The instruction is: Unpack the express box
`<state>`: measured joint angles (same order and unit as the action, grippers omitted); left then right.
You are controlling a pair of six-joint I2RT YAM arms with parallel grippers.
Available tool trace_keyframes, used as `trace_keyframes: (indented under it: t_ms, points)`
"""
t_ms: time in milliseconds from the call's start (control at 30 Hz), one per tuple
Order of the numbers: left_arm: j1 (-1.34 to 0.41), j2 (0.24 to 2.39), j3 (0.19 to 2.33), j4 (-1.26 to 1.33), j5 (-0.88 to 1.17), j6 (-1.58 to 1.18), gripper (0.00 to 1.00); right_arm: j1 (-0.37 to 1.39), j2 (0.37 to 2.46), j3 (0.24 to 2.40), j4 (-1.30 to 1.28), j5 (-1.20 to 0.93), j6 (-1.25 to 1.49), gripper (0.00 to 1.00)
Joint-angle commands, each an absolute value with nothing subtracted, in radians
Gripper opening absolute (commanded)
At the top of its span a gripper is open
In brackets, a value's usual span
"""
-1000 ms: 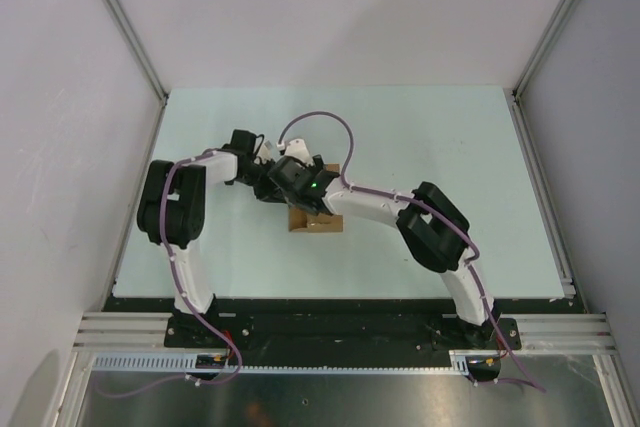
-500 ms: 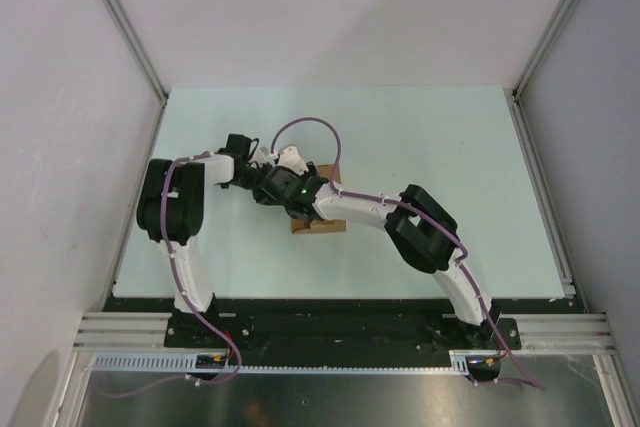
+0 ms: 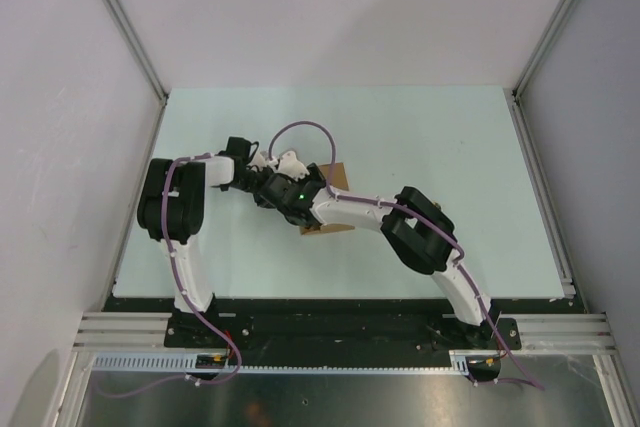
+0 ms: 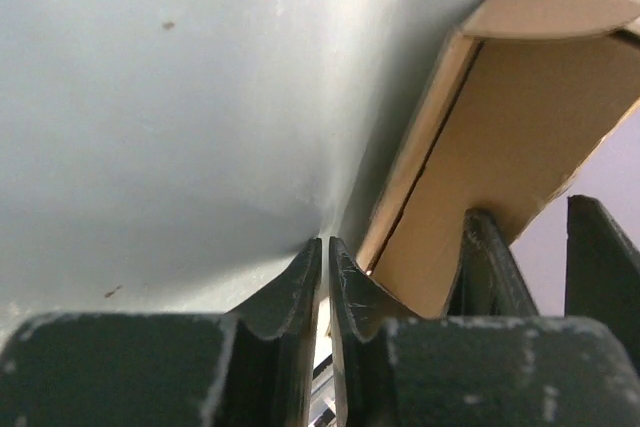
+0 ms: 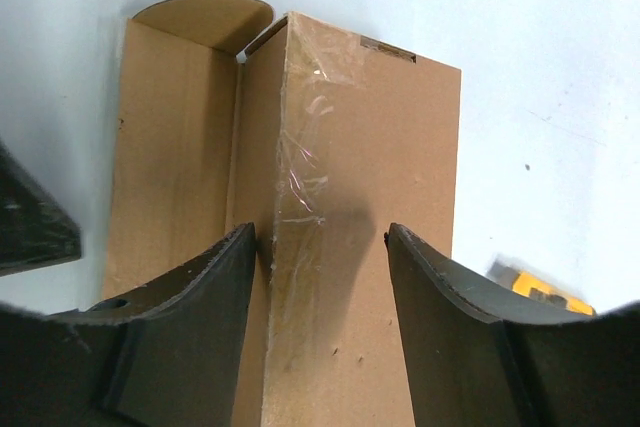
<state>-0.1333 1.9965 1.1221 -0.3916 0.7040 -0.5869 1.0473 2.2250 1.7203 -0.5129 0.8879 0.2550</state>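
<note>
The express box (image 5: 350,137) is a brown carton with clear tape down its top and one flap (image 5: 200,22) folded out. In the top view the box (image 3: 335,175) lies mid-table, mostly under my right arm. My right gripper (image 5: 320,247) is open, jaws apart just above the taped panel, the left finger at the flap's seam. It is also in the top view (image 3: 282,197). My left gripper (image 4: 327,252) is shut on nothing, low on the table just left of the box's edge (image 4: 480,137). In the top view the left gripper (image 3: 258,179) meets the right one.
A yellow-and-black utility knife (image 5: 535,289) lies on the table right of the box, partly behind my right finger. The pale green table (image 3: 450,147) is walled on three sides. A purple cable (image 3: 305,127) loops above the right wrist.
My right arm has shifted a little over the box. The box now shows more cardboard on the far side of the arm. The left gripper has barely moved.
</note>
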Motion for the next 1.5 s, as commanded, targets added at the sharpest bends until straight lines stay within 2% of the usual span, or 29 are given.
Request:
trace_keyframes:
  t_ms: [0, 267, 400, 567, 667, 700, 833, 1467]
  points:
    - [-0.124, 2.063, 1.074, -0.466, 0.511, -0.558, 0.16, 1.016, 2.114, 1.68, -0.538, 0.965, 0.259, 0.59]
    - [-0.124, 2.069, 1.081, -0.465, 0.514, -0.552, 0.16, 0.954, 2.02, 1.62, -0.548, 0.891, 0.295, 0.56]
    - [-0.124, 2.045, 1.109, -0.453, 0.578, -0.534, 0.17, 0.927, 1.997, 1.591, -0.52, 0.792, 0.296, 0.56]
    - [-0.132, 1.967, 1.115, -0.397, 0.653, -0.525, 0.18, 0.923, 2.011, 1.6, -0.519, 0.77, 0.305, 0.56]
    - [-0.167, 1.954, 1.135, -0.357, 0.741, -0.523, 0.18, 0.93, 2.025, 1.612, -0.509, 0.755, 0.301, 0.6]
    - [-0.195, 1.954, 1.144, -0.348, 0.75, -0.522, 0.18, 0.936, 2.026, 1.621, -0.506, 0.752, 0.301, 0.64]
    - [-0.255, 1.973, 1.187, -0.339, 0.721, -0.537, 0.18, 0.937, 2.06, 1.646, -0.531, 0.764, 0.314, 0.73]
    - [-0.305, 2.019, 1.233, -0.227, 0.81, -0.632, 0.17, 0.905, 2.088, 1.562, -0.525, 0.71, 0.373, 0.73]
